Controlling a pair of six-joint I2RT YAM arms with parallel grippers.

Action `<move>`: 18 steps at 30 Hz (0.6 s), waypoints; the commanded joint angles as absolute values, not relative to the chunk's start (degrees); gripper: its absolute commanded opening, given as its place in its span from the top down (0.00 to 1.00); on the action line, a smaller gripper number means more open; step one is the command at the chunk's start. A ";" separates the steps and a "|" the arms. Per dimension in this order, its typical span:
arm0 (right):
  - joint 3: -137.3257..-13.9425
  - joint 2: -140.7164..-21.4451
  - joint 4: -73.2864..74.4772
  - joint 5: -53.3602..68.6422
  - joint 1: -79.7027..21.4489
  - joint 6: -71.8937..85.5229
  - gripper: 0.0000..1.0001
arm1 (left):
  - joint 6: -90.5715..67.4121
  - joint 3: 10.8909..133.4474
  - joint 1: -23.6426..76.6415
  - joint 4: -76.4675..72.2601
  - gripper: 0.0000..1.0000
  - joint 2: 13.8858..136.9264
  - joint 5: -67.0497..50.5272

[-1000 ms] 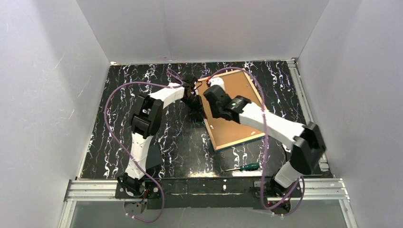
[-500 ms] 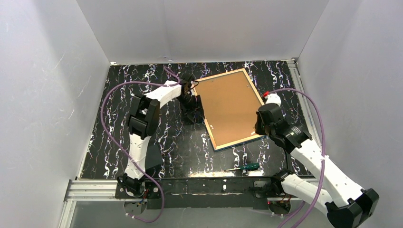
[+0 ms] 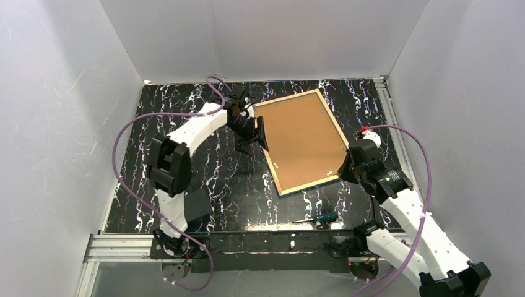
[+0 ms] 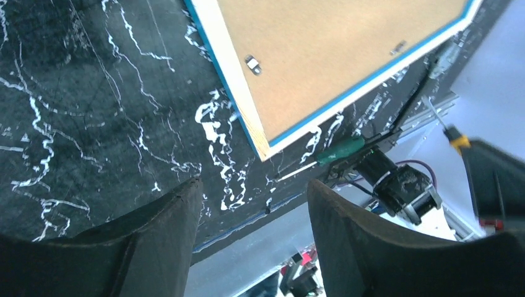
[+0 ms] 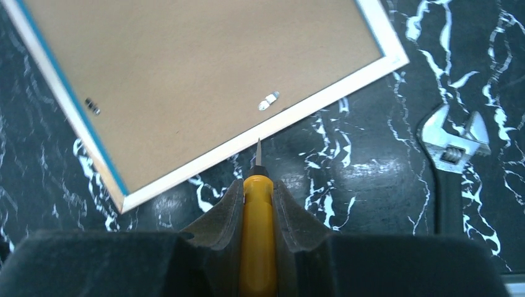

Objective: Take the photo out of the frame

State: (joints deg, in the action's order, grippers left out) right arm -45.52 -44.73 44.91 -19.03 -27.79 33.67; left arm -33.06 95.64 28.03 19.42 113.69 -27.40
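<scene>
Right gripper (image 5: pixel 257 185) clamps a yellow screwdriver (image 5: pixel 257 247); the clip (image 5: pixel 268 101) lies just ahead of its fingers (image 5: pixel 223 210). Left gripper (image 4: pixel 251 192) gapes empty, so prying may skate the frame (image 5: pixel 309 111).

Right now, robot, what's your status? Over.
Left gripper open, empty. Right gripper shut on yellow screwdriver, tip near frame. Frame face down, backing board on, photo unseen. Wrench, green screwdriver lie aside.
</scene>
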 commanded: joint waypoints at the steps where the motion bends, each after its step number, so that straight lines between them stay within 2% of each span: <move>1: -47.39 -46.39 42.34 -17.33 -20.49 33.60 0.99 | -28.93 93.50 27.99 26.74 0.39 104.16 -27.47; 6: -48.61 -47.76 39.26 -8.73 -8.60 31.98 0.99 | -28.05 94.26 28.02 27.80 0.39 103.27 -27.75; 9: -47.82 -48.45 36.04 1.59 -6.53 30.88 0.99 | -28.00 94.27 28.08 27.84 0.39 102.75 -27.93; 14: -42.17 -47.80 24.68 28.56 -7.41 32.33 0.99 | -26.96 93.90 27.94 28.12 0.39 100.91 -25.04; 16: -38.96 -46.83 18.77 31.53 -11.69 37.24 0.99 | -26.86 93.88 27.80 28.21 0.40 100.24 -24.52; 18: -34.78 -46.71 12.06 28.61 -19.93 43.38 0.99 | -26.98 93.64 27.54 28.21 0.40 99.43 -23.72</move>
State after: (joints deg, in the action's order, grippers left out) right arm -40.40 -47.90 27.09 18.44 -10.02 34.57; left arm -28.12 94.96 27.97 22.61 103.33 -25.23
